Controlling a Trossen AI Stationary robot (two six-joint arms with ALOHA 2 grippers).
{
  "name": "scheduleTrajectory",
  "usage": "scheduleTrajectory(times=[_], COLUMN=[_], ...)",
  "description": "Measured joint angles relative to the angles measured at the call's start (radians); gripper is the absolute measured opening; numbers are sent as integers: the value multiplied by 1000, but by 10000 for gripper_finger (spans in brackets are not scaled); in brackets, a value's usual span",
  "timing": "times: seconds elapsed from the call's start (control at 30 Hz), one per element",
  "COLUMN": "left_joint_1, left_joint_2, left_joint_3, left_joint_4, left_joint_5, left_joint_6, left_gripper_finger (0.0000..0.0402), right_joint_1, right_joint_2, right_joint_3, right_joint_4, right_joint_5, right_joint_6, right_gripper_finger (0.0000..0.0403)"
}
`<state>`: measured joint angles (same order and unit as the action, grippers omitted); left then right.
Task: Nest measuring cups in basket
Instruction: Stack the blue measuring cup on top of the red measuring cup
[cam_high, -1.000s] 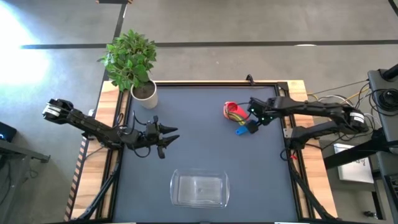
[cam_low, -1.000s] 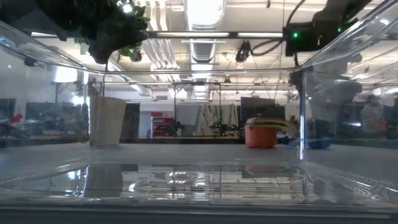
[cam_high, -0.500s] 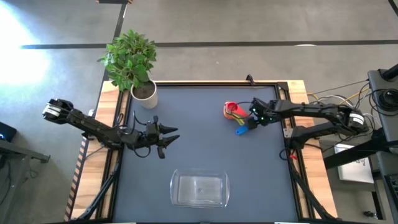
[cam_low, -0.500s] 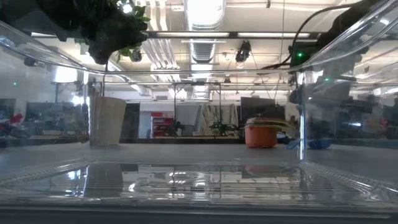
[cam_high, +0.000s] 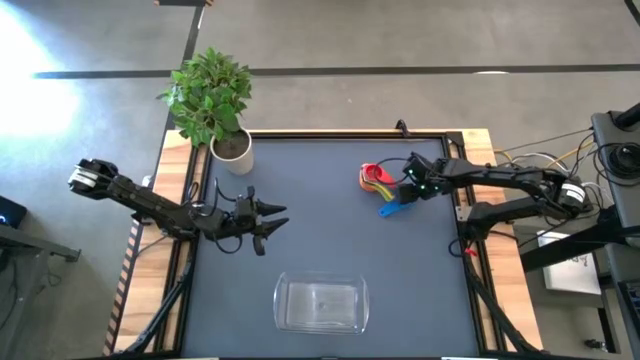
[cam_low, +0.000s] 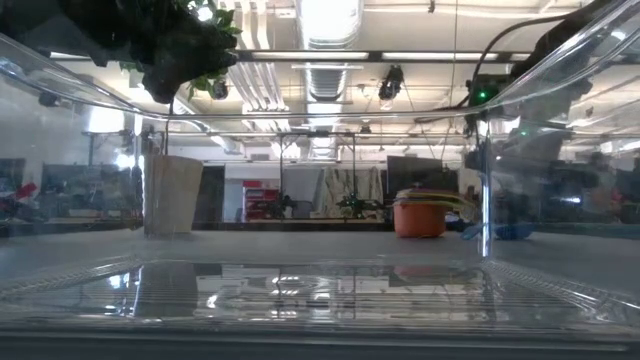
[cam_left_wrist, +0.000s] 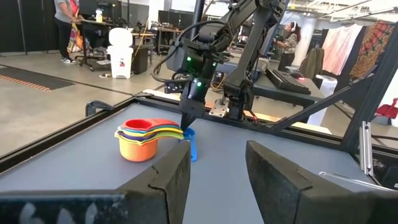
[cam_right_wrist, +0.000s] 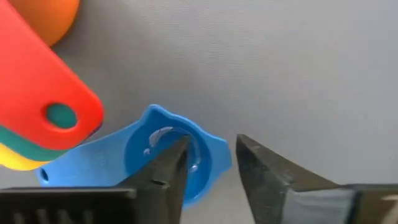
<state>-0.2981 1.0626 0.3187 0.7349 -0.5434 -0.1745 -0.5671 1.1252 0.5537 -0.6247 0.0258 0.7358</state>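
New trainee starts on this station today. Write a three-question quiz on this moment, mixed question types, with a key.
1. True or false: the basket already holds a measuring cup.
2. Multiple choice: the right tool is down at which cup? A) the blue cup B) the orange cup C) a purple cup
3. Short answer: where is the left tool?

Key
1. False. The basket is empty, at the table's near edge.
2. A. One finger is inside the blue cup's bowl, the other outside its rim, beside the stack of cups.
3. Over the left side of the table, away from the cups and the basket, holding nothing.
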Motion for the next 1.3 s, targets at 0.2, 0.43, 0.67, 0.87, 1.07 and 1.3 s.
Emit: scheduleTrajectory(times=[0.2, 0.43, 0.67, 0.87, 1.07, 1.3], left_joint_1=[0, 0, 0, 0, 0, 0], left_joint_2=[0, 0, 0, 0, 0, 0], left_joint_3=[0, 0, 0, 0, 0, 0], left_joint_4=[0, 0, 0, -1, -3, -3], left_joint_5=[0, 0, -1, -1, -1, -2], left_joint_6=[0, -2, -3, -3, -3, -7], left_gripper_finger=[137, 137, 137, 137, 137, 137], right_joint_1=[-3, -3, 0, 34, 61, 52], right_joint_2=[0, 0, -14, -42, -58, 15], right_joint_3=[0, 6, 47, 127, 275, 506], right_joint_4=[2, -36, -156, -271, -338, -326], right_joint_5=[-7, -69, -134, -180, -183, -139], right_joint_6=[-55, -171, -294, -413, -504, -667], right_gripper_finger=[47, 19, 16, 13, 9, 6])
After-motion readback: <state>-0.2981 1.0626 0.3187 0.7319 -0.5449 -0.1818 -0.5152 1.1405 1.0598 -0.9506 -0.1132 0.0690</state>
